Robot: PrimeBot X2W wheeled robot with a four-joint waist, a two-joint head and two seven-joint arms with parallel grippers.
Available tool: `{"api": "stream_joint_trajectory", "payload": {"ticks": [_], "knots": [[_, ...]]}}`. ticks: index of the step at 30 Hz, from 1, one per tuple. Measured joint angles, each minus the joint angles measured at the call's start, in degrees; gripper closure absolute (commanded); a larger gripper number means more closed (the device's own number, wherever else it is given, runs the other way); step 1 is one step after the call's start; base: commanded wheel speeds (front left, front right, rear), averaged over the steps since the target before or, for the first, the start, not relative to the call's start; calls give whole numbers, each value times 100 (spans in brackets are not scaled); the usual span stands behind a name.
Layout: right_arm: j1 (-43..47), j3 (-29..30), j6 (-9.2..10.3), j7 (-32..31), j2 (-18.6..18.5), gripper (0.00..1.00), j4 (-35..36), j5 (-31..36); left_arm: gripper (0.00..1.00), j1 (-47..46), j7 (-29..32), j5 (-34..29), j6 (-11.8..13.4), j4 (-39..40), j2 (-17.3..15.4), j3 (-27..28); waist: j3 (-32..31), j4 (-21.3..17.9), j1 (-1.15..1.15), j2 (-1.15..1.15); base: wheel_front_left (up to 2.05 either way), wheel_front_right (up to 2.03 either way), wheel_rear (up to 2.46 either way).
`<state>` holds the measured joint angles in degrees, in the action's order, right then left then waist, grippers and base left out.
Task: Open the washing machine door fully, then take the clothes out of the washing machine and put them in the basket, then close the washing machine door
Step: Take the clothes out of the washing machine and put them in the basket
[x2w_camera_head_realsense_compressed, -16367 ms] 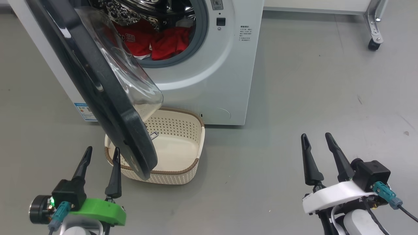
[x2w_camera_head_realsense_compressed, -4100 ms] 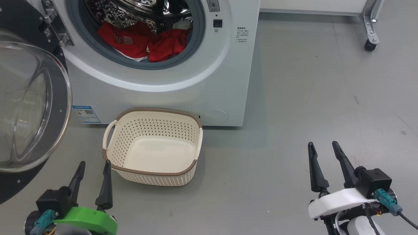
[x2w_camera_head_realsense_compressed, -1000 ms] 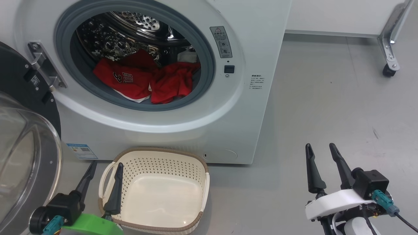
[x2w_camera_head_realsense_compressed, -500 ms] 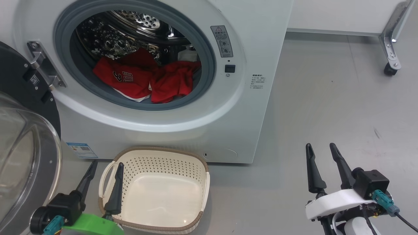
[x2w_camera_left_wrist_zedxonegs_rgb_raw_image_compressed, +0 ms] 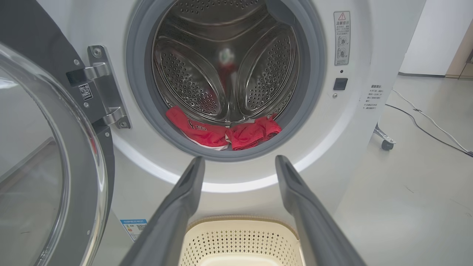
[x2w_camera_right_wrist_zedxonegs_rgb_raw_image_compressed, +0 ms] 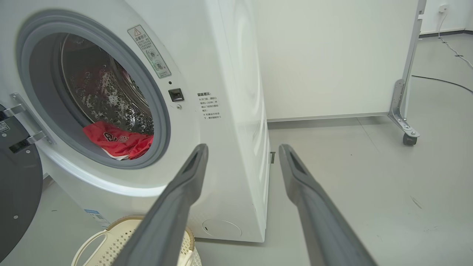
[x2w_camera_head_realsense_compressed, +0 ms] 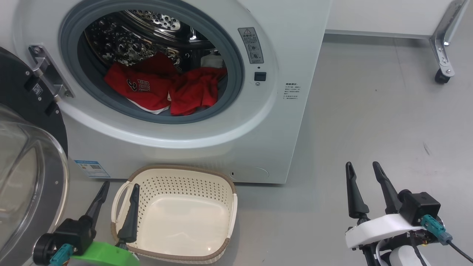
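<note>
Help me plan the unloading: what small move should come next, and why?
Probably reach the left gripper up and forward into the drum, toward the clothes. The door stands swung wide, the basket below is empty, and this gripper is open and faces the drum mouth.

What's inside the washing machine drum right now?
Red clothes lie heaped at the bottom of the washing machine, near its mouth; bare steel drum above. Anything beneath them is covered.
</note>
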<state>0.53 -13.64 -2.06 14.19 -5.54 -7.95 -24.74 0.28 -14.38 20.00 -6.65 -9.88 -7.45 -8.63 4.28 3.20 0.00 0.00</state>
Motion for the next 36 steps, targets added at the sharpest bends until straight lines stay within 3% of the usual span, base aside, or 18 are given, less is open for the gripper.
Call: {"api": "stream_joint_trajectory", "payload": {"ticks": [15,29,36], "knots": [[-8,-154,-38,0,36,0,163,27,0,-16,-5,5,112,177,-82,301,381,-166,0,0,0,0,0],[-292,-425,-42,0,160,0,376,30,0,-858,338,-147,229,426,-594,532,1132,-608,0,0,0,0,0],[-553,-527,-82,0,199,0,498,27,0,-1608,835,-120,240,335,-834,710,1586,-928,0,0,0,0,0]]}}
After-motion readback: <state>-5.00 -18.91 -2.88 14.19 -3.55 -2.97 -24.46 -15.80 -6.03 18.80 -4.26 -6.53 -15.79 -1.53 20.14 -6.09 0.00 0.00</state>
